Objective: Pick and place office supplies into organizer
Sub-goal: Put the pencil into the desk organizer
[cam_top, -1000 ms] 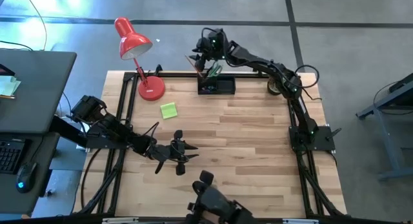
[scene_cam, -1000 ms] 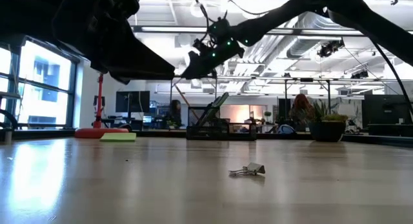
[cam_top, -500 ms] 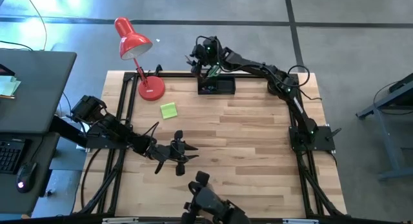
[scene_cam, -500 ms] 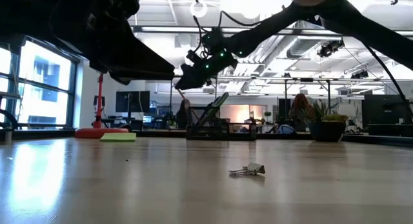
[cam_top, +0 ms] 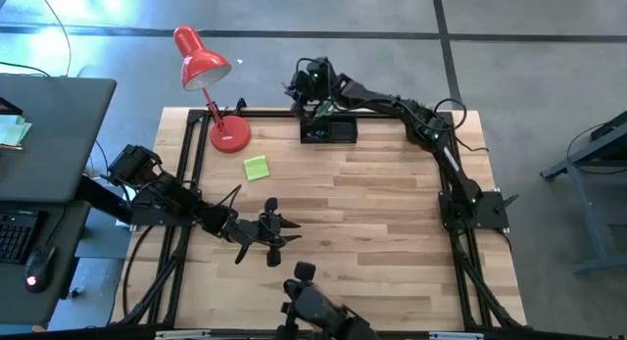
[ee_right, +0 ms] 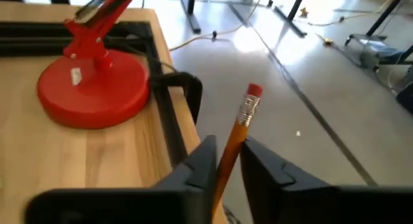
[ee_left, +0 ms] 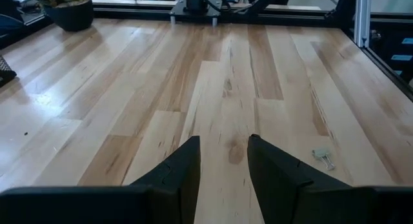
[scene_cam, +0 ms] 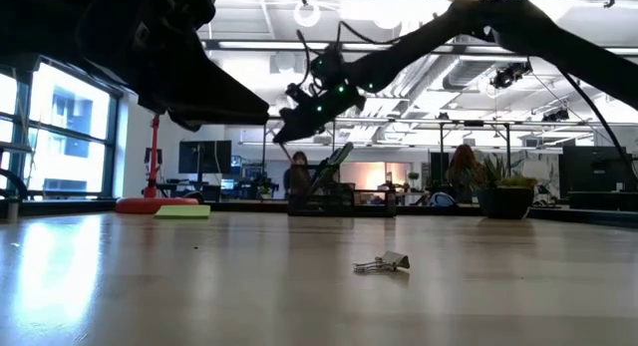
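At the table's far edge, my right gripper hovers just left of the black organizer and is shut on an orange pencil. Green-handled scissors stand tilted in the organizer. A lime-green sticky-note pad lies flat on the table. A small binder clip also lies on the wood. Near the table's near left, my left gripper is low over the table, open, with nothing between its fingers. My right gripper pinches the pencil's shaft between its two fingers. The pencil runs along the fingers, and its eraser end sticks out past the fingertips, beyond the table's far edge. The gripper hides the pencil's other end.
A red desk lamp stands on its round base at the far left, close to my right gripper. A potted plant stands at the far right. The table's black frame runs along its edges.
My right gripper has moved a little toward the table's left edge and slightly down, from over the organizer to just beside its left end. My left arm has kept still.
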`<state>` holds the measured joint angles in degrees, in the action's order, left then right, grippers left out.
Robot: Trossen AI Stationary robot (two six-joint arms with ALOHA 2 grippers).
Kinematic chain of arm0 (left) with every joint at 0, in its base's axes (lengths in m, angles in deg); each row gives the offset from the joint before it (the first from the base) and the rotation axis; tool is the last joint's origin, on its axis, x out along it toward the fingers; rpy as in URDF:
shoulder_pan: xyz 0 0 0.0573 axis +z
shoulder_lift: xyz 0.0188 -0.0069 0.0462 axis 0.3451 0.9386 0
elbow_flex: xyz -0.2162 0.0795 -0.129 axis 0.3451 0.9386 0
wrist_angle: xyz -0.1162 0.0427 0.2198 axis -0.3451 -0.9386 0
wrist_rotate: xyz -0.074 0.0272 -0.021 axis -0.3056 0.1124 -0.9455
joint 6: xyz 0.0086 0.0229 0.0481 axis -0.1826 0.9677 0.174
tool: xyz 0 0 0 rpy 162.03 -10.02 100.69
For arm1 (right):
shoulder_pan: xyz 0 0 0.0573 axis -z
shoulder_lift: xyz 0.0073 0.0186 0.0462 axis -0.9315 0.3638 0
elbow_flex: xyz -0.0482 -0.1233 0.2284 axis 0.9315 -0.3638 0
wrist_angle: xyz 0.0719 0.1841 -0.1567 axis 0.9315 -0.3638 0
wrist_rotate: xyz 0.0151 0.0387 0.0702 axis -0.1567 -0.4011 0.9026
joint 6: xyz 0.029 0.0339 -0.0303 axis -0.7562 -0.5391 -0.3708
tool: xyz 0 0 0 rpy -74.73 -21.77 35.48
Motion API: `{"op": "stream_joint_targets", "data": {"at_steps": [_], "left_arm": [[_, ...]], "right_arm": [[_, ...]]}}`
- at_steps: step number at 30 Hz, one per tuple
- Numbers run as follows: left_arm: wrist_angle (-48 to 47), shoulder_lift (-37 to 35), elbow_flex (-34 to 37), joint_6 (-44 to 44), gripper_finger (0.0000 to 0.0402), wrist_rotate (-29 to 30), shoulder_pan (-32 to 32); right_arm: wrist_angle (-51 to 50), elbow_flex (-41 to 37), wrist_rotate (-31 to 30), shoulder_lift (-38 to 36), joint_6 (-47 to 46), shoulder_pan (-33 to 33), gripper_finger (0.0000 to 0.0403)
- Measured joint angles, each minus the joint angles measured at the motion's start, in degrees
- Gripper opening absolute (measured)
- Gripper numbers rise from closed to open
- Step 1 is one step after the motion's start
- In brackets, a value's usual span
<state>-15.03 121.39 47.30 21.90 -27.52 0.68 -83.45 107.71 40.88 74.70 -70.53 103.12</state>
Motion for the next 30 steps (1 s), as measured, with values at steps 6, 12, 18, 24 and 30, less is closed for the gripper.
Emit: {"op": "stream_joint_targets", "data": {"at_steps": [6, 12, 18, 24, 30], "left_arm": [[-0.6, 0.0, 0.0, -0.2, 0.0113, 0.0, 0.0], [-1.1, 0.0, 0.0, -1.5, 0.0113, -0.6, 0.0], [-1.2, 0.0, 0.0, -1.7, 0.0113, -0.8, 0.0], [-1.4, 0.0, 0.0, -2.3, 0.0113, -1.3, 0.0], [-1.5, 0.0, 0.0, -3.0, 0.0113, -2.6, 0.0]], "right_arm": [[-5.0, 0.0, 1.2, -2.8, 3.2, -0.5, 0.0017], [-9.7, 0.0, 2.2, -4.1, 2.2, -0.2, 0.0008], [-9.3, 0.0, 4.7, -5.2, -1.3, -0.1, 0.0005], [-8.3, 0.0, 8.3, -5.5, -6.0, 0.8, 0.0004], [-12.2, 0.0, 9.5, -5.5, -5.7, 2.0, 0.0004]]}}
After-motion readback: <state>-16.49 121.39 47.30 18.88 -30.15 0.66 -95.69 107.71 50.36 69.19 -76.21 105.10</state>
